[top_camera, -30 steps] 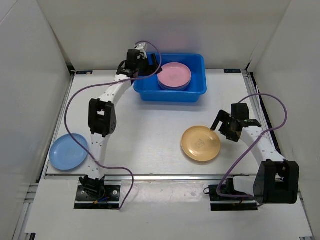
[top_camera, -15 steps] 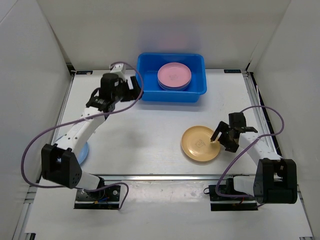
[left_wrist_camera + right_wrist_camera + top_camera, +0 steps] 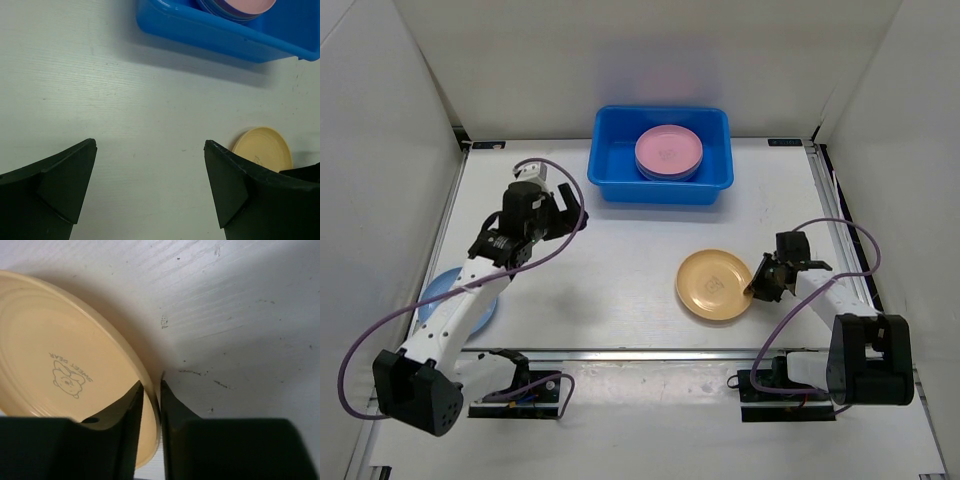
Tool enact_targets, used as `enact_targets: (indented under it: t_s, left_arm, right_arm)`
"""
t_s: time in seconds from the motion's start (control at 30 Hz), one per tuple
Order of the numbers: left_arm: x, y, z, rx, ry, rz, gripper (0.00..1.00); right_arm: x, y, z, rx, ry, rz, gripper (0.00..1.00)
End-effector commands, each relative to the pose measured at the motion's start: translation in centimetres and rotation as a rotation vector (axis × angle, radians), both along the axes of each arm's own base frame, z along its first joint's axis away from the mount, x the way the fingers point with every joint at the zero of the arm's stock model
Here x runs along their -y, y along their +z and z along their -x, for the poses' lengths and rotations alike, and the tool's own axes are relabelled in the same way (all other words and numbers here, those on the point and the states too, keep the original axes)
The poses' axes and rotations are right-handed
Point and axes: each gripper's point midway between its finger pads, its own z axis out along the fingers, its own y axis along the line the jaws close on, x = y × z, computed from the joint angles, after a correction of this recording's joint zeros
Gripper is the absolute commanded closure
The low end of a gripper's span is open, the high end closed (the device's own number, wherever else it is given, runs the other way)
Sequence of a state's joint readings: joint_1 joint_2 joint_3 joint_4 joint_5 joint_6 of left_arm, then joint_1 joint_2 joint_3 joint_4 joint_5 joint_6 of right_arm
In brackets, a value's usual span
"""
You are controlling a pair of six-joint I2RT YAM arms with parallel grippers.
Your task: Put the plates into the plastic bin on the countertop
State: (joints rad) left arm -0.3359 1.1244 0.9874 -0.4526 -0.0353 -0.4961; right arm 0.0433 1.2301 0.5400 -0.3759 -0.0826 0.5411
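Note:
An orange-yellow plate [image 3: 714, 285] lies flat on the white countertop [image 3: 620, 260]. My right gripper [image 3: 757, 284] is at its right edge. In the right wrist view the right gripper [image 3: 151, 390] is shut on the rim of the plate [image 3: 50, 350], one finger inside and one outside. The blue plastic bin [image 3: 660, 188] stands at the back with a stack of plates, pink on top [image 3: 668, 150]. A light blue plate [image 3: 435, 290] lies at the left, partly under my left arm. My left gripper [image 3: 568, 215] hangs open over bare countertop, nothing between its fingers [image 3: 65, 175].
White walls enclose the countertop on three sides. The left wrist view shows the bin's near wall [image 3: 210, 32] at the top and the orange-yellow plate [image 3: 262, 147] beside the right finger. A purple cable [image 3: 840, 235] loops above the right arm.
My left arm has swung from the bin back toward the left middle of the countertop, still open. The right gripper came down at the orange-yellow plate's edge and closed on its rim.

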Motion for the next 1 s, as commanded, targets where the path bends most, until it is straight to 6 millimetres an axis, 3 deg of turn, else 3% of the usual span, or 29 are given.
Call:
enact_targets:
  t_s: [0.0,0.03,0.1,0.27,0.43,0.57,0.63,0.73,0.77,0.87,0.9,0.93,0.97]
  left_arm:
    - [-1.0,-0.5,1.3,-0.024,0.053,0.001,0.01]
    - [-1.1,-0.7,1.5,-0.029,0.055,-0.001,0.01]
    - [-1.3,-0.7,1.9,-0.031,0.064,0.002,0.01]
    - [-2.4,-1.5,2.5,-0.054,0.112,-0.018,0.01]
    - [-2.8,-2.1,2.3,-0.070,0.135,-0.026,0.01]
    - [-3.0,-2.1,1.8,-0.074,0.152,-0.034,0.01]
    - [-3.3,-2.4,1.4,-0.084,0.166,-0.038,0.01]
    - [-3.8,-2.7,0.9,-0.100,0.187,-0.044,0.01]
    - [-4.2,-2.8,0.6,-0.105,0.200,-0.042,0.01]
    - [-5.0,-3.3,0.2,-0.123,0.229,-0.041,0.01]
    - [-5.3,-3.3,0.2,-0.125,0.242,-0.036,0.01]
    - [-5.6,-3.3,0.1,-0.125,0.258,-0.029,0.01]
    - [-6.5,-3.5,0.0,-0.132,0.295,-0.027,0.01]
  right_arm:
    - [-0.7,0.2,-0.8,0.043,0.027,-0.037,0.79]
    - [-0.8,0.2,-0.8,0.043,0.021,-0.041,0.90]
    - [-0.7,0.5,-1.1,0.054,0.027,-0.034,0.98]
    - [-1.0,2.7,-1.9,0.126,0.085,-0.014,1.00]
    - [-3.0,9.1,-3.5,0.308,0.264,-0.023,1.00]
    - [-5.8,17.0,-4.9,0.530,0.412,-0.068,1.00]
    - [-6.8,19.5,-5.8,0.594,0.449,-0.089,1.00]
    - [-7.7,24.9,-9.3,0.736,0.476,-0.087,1.00]
    - [-8.0,24.6,-10.8,0.721,0.474,-0.085,1.00]
    - [-8.1,26.9,-16.4,0.768,0.434,-0.051,1.00]
    - [-8.2,29.6,-18.1,0.822,0.419,-0.042,1.00]
    - [-8.1,29.9,-19.7,0.828,0.398,-0.024,1.00]
    - [-8.2,28.1,-22.1,0.779,0.382,-0.019,1.00]
